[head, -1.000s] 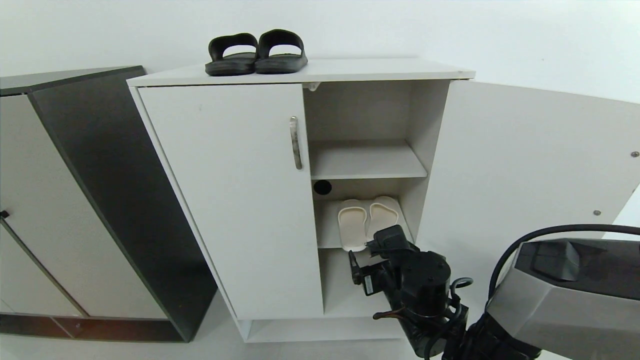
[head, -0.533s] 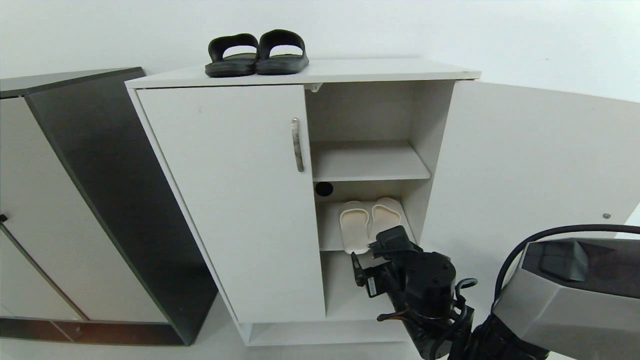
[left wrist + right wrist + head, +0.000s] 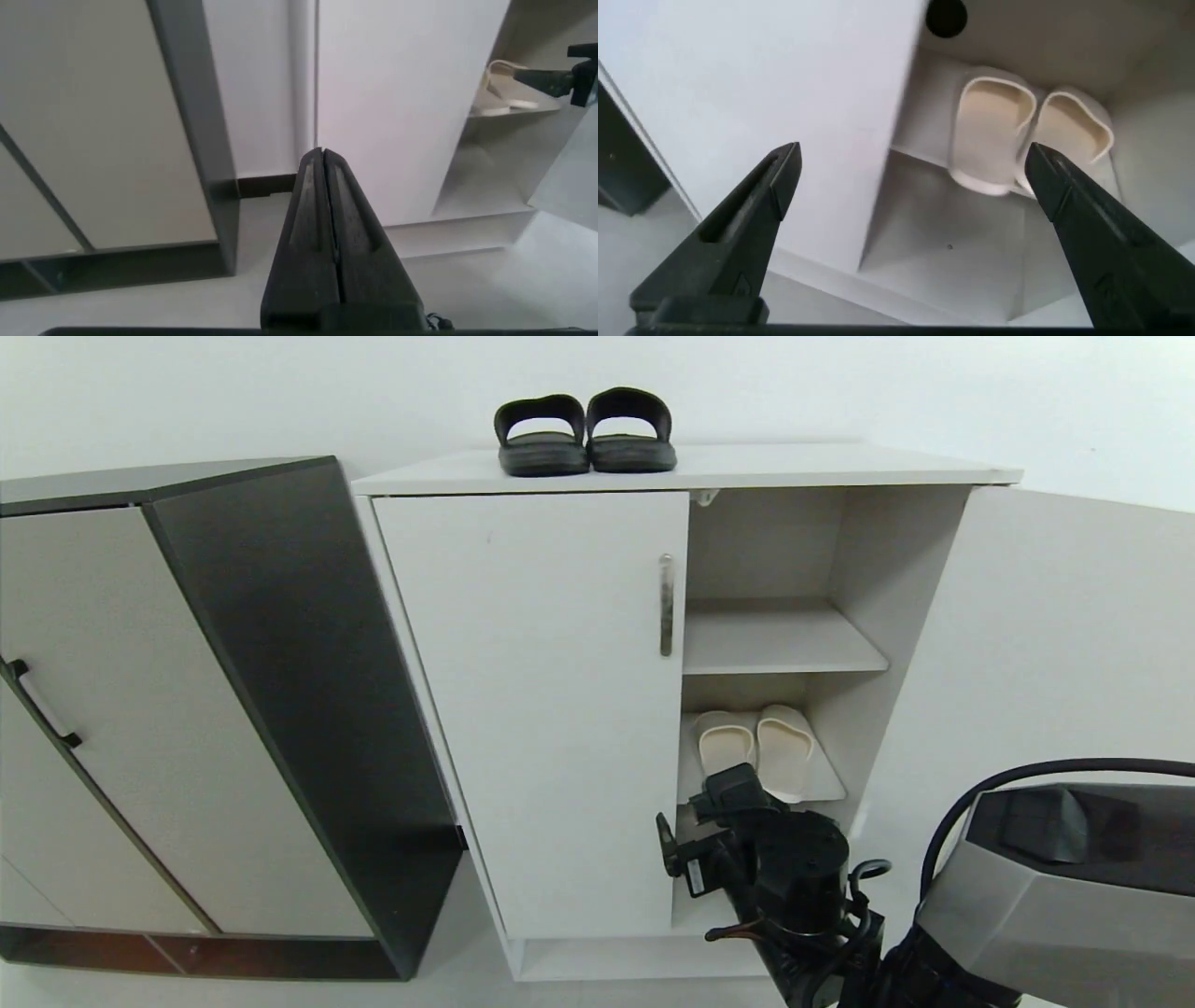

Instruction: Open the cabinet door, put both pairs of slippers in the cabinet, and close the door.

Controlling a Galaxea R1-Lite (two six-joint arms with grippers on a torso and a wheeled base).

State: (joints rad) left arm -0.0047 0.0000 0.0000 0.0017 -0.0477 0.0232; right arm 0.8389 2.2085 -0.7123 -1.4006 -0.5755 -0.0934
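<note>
The white cabinet (image 3: 691,467) has its left door (image 3: 541,709) shut and its right door (image 3: 1074,644) swung wide open. A black pair of slippers (image 3: 585,432) stands on the cabinet top. A cream pair of slippers (image 3: 758,749) lies on the middle shelf (image 3: 1022,131), toes inward. My right gripper (image 3: 913,163) is open and holds nothing, low in front of the open compartment, just below the cream pair. My left gripper (image 3: 322,159) is shut and holds nothing, hanging low before the gap between the two cabinets.
A dark grey cabinet (image 3: 308,691) with pale doors and a black handle (image 3: 42,705) stands a little way off the white one's left side. The upper shelf (image 3: 775,639) is bare. Pale floor (image 3: 486,289) lies in front, with a white wall behind.
The whole head picture has slid right, so the camera has moved leftward. Against the cabinet, my right arm now sits nearer the shut door's edge; the slippers have not moved.
</note>
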